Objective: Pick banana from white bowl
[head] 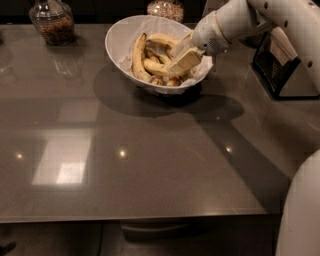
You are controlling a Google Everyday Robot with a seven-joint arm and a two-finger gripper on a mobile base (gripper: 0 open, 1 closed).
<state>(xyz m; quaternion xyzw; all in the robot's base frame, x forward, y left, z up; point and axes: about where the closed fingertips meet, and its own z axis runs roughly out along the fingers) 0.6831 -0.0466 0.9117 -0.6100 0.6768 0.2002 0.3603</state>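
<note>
Banana (156, 66) lay inside white bowl (117, 36), mid-pile, running roughly 9-to-3 o'clock, its right end under the gripper (177, 60). A longer banana (137, 57) sat at its 9 o'clock, along the bowl's left wall. Another banana (161, 39) sat at 12 o'clock. Crinkled white paper (204, 69) lined the bowl. Gripper was down in the bowl on the 3 o'clock side, touching the pile. Spread or pinching: partly spread. White arm (260, 15) came in from 2 o'clock. Bowl stood at 12 o'clock on the grey table (150, 165). Glass jar (51, 22) at 10 o'clock, second jar (165, 7) just behind the bowl, black rack (280, 70) at 3 o'clock.
</note>
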